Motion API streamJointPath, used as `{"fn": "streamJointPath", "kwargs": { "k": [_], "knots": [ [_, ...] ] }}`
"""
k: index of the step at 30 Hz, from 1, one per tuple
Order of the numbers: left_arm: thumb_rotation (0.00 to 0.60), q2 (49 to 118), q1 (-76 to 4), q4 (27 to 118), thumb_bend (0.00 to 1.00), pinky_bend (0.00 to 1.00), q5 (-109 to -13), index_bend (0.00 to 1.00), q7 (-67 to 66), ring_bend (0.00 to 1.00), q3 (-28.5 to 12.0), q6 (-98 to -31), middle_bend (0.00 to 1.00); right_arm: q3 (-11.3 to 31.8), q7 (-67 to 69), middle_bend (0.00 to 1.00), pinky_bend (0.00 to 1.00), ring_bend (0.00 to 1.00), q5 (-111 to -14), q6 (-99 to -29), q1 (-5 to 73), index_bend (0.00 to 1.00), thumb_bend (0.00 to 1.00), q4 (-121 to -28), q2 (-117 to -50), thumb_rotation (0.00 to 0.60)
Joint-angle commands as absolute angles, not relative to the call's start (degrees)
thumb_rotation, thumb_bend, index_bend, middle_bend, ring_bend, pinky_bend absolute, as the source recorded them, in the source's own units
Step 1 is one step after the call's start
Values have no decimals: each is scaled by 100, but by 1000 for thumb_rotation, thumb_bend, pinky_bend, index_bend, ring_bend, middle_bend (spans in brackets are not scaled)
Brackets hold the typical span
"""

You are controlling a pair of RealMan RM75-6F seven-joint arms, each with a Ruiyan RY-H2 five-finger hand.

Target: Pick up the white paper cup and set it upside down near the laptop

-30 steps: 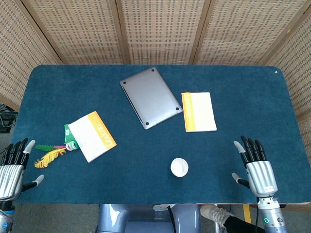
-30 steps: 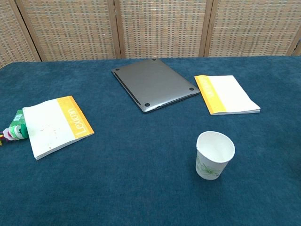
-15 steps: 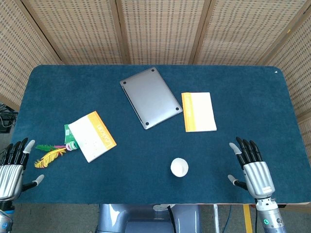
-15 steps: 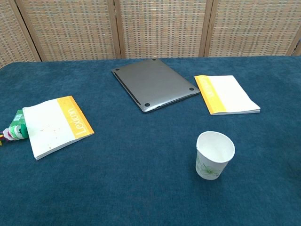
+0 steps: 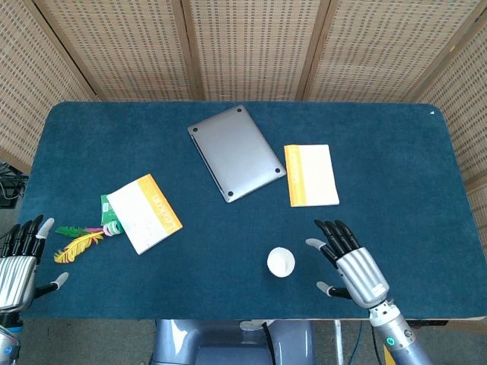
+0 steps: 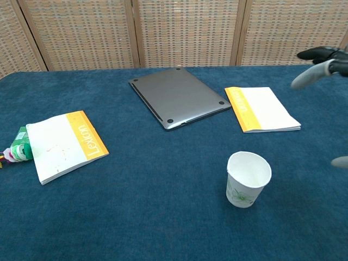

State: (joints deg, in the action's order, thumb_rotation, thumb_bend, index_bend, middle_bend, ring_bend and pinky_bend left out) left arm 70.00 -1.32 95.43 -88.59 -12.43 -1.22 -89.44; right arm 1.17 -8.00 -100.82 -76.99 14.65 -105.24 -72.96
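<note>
White paper cup (image 5: 281,262) stands upright at the table's 6 o'clock edge, right hand (image 5: 351,265) at its 3 o'clock, fingers spread, empty. Light, crushable (thin wall): grip mid-wall gently.

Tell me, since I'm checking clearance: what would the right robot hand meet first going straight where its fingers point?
Probably nothing: the right robot hand points up-left, passing right of the white paper cup, toward the orange-and-white notebook; height unclear.

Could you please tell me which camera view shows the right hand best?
The head view: the whole right hand shows there, fingers spread, empty, beside the paper cup without touching it. The chest view catches only a few fingertips at its right edge.
</note>
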Motion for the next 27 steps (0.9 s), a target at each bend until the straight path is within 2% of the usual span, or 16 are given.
{"fn": "streamJointPath", "kwargs": {
  "k": [1,14,27],
  "knots": [
    [600,6999,-135,9540,152,0,-8854,0,-1234,0,-122,-8938,0,169,-1245,0,0,0,-9798,-7248,1686,262,245,-10831,-7406,600],
    [600,6972,-140,9555,152,0,-8854,0,-1168,0,-119,-8935,0,283,-2243,0,0,0,-8727,-6427,1997,251,269,-11044,-7653,600],
    [600,6997,-153,9546,152,0,-8856,0,-1211,0,-108,-8913,0,424,-3256,0,0,0,-7864,-6222,2291,235,270,-11114,-8095,600]
  ]
}}
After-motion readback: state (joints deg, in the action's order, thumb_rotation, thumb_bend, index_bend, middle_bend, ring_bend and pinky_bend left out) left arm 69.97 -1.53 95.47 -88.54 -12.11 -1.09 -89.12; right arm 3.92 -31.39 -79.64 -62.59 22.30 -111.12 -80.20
